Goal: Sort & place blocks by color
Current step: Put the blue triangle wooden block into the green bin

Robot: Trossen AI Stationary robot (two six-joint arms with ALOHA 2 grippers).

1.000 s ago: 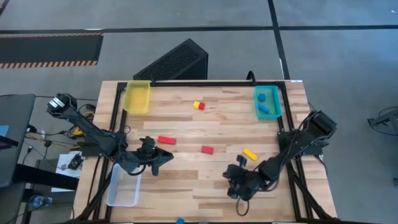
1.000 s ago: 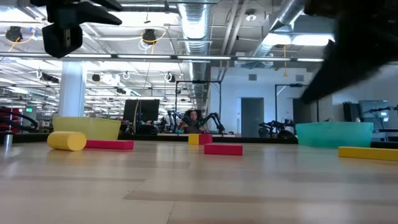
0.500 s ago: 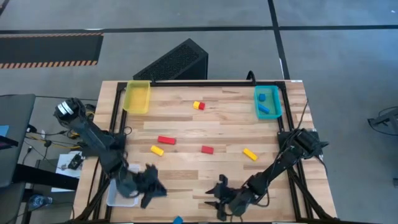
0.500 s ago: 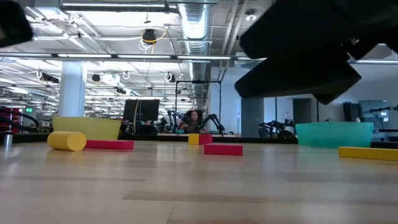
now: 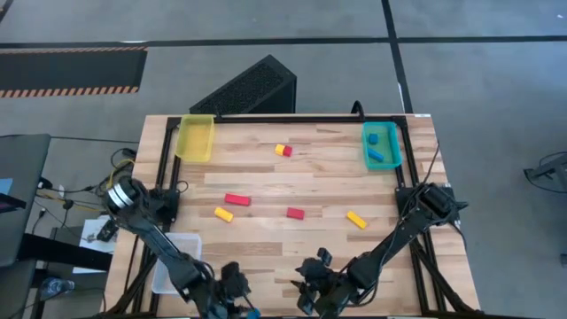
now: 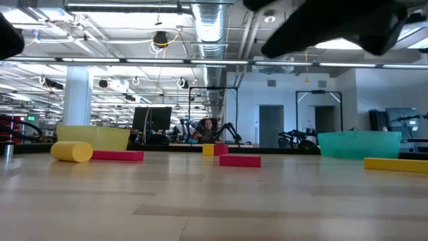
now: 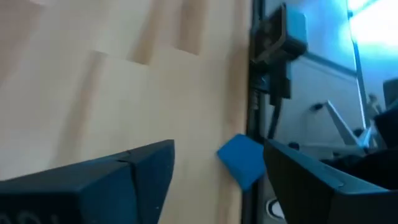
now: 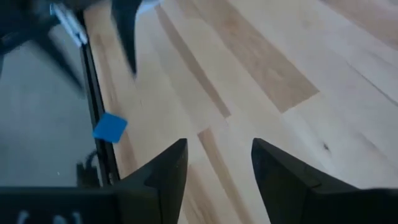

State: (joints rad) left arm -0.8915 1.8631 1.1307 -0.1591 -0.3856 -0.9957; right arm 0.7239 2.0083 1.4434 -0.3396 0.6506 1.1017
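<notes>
1. The step in hand looks like a pick-up of the blue block (image 7: 242, 160), which sits at the very near edge of the worktop (image 5: 292, 182), partly over the dark frame. The left end effector (image 5: 232, 285) hangs just beside it with its fingers apart, the block showing between them in the left wrist view.
2. The right end effector (image 5: 312, 282) is also at the near edge, fingers apart and empty; the same blue block (image 8: 110, 127) lies some way ahead of it.
3. Next move, as I judge it: the left fingers should straddle the block squarely and close gently, since a nudge could push it off the edge.
4. Still unsorted on the worktop: a red block (image 5: 236, 199), a yellow block (image 5: 223, 213), another red block (image 5: 295, 213), a yellow one (image 5: 355, 219) and a yellow-and-red pair (image 5: 283, 150).
5. The teal tray (image 5: 395, 147) at far right holds blue pieces; the yellow tray (image 5: 196, 139) sits far left, the clear tray (image 5: 174, 266) near left.
6. The pale wood planks are smooth; behind is an open workshop with ceiling ducts.
</notes>
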